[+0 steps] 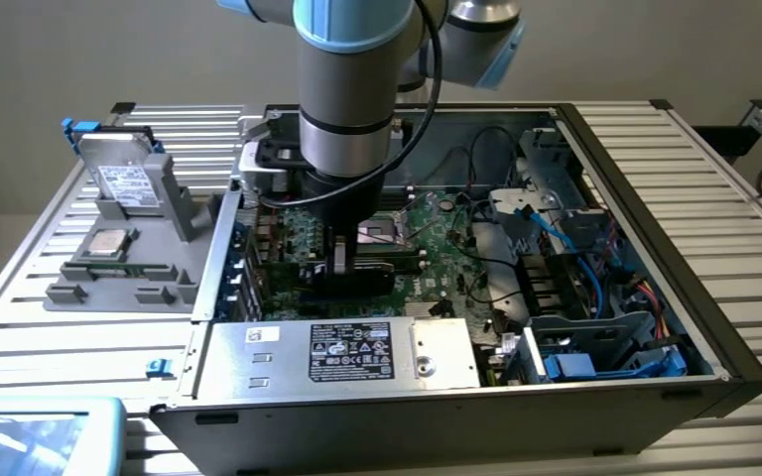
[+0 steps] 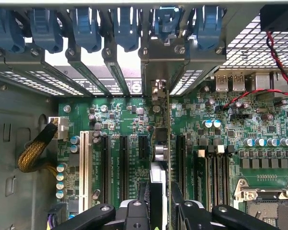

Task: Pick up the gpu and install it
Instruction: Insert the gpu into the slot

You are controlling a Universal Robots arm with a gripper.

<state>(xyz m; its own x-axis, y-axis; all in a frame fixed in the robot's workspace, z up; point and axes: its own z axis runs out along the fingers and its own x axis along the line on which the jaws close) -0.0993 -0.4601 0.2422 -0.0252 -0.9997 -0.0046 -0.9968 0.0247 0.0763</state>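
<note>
Below the gripper [image 2: 159, 211], the motherboard [image 2: 125, 120] was glossy green circuit board. The case [image 1: 646, 129] was bare matt metal, its slot clips [image 2: 86, 28] smooth blue plastic.

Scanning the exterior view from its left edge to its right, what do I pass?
Silver hard drive standing in the grey fixture → robot arm holding the gpu over the motherboard → drive cage with blue cables → case's right wall.
</note>
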